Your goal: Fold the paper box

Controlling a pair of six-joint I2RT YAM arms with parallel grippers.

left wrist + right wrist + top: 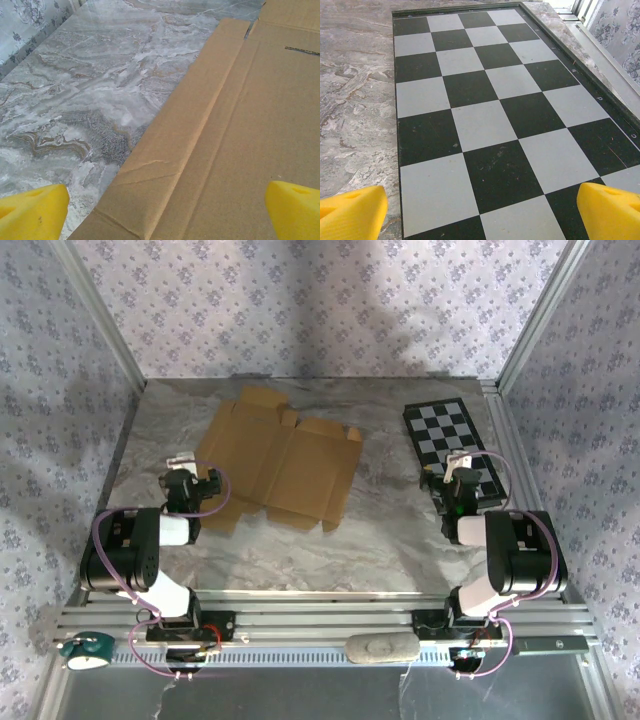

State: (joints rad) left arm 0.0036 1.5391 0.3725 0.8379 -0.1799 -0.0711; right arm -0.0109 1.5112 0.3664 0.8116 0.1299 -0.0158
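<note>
Marble table point(330, 540): paper box point(275, 465) flat, upper centre; we judge it light, bendy, best grabbed by an edge flap. Wide open: left gripper point(165, 210), right gripper point(481, 212).

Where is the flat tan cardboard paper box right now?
Top view: the paper box lies unfolded left of centre on the grey marble table, its left edge beside the left gripper.

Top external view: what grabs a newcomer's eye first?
The unfolded tan paper box lies flat left of centre on the marble-patterned table. A black-and-white checkerboard sits at the far right. The left end effector hangs open over the box's left edge, the right end effector open over the checkerboard.
</note>
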